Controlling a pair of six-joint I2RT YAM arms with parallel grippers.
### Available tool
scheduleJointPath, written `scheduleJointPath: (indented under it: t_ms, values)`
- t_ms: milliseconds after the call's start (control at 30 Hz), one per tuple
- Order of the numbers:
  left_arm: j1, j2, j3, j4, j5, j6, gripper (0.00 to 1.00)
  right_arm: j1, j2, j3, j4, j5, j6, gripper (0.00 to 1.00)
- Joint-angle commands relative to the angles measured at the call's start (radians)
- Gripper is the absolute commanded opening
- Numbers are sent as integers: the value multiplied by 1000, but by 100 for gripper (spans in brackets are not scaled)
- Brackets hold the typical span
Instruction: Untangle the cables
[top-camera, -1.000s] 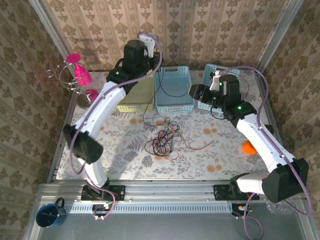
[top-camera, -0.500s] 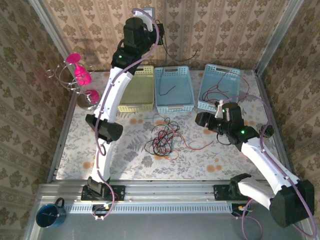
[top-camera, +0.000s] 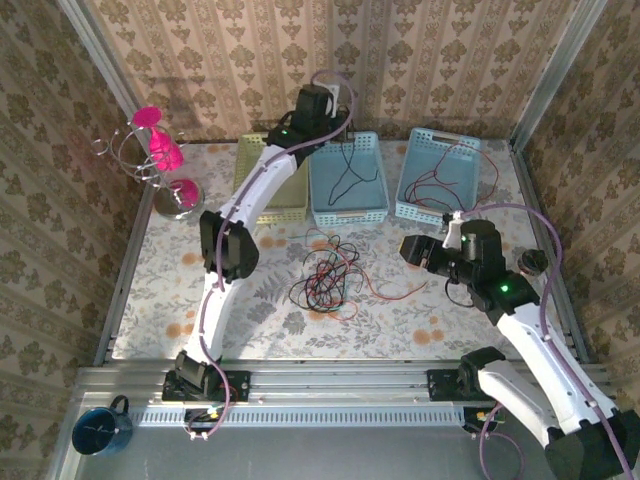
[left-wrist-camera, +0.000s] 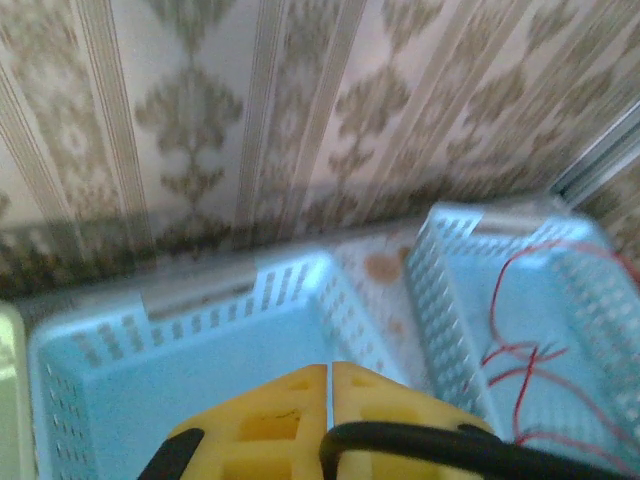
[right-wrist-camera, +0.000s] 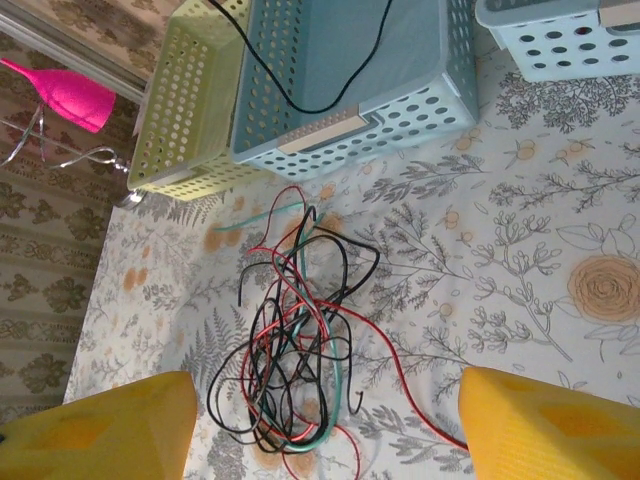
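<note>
Seen from above, the pale blue middle basket (top-camera: 348, 215) stands at the far side of the counter (top-camera: 250, 300). The left arm (top-camera: 250, 195) reaches over its far rim, and a black cable (top-camera: 347, 170) hangs from the arm's tip down into this basket. The tangled cables (top-camera: 325, 275), red, black and one teal, lie on the counter just in front of the middle basket's near wall. A yellow-green basket (top-camera: 292, 200) stands against its left side, partly behind the arm. A second blue basket (top-camera: 445, 135) to its right holds a red cable (top-camera: 432, 180). The head of the right arm (top-camera: 500, 290) sits in front of the middle basket and to its right, apart from the tangle.

From the left wrist, the left fingers (left-wrist-camera: 270, 420) are pressed together above the middle basket, clenched on the black cable, which runs out from their seam to the right. The red cable lies in the basket to the right.

From the right wrist, the right fingers (right-wrist-camera: 100, 430) stand wide apart, released, with nothing between them. The tangle lies on the counter below them, in front of the middle basket, where the black cable curves along the floor.
</note>
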Motion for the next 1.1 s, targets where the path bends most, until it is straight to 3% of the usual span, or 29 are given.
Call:
scheduleJointPath:
  t_ms: [0,100,167,267,367,833,967,1067]
  values:
    - [6,38,5,-112,-21,30,10,-4,-43,12,-79,7,-31,71]
    - [6,53,8,-191,-11,43,24,-4,-57,11,-109,22,-47,72]
    - [14,52,8,-230,-19,34,27,-5,-64,9,-121,27,-53,72]
    - [28,50,9,-275,-2,22,56,-5,-68,7,-129,27,-54,71]
    - [36,36,9,-316,-16,23,67,-4,-68,13,-135,27,-57,72]
    - [54,-236,-111,-298,-61,-7,77,-5,-49,62,-176,38,-88,71]
    - [50,-386,-263,-225,-41,-3,77,-5,-31,61,-170,50,-102,71]
    - [42,-555,-485,-95,-11,-8,77,-4,-7,38,-150,50,-108,71]
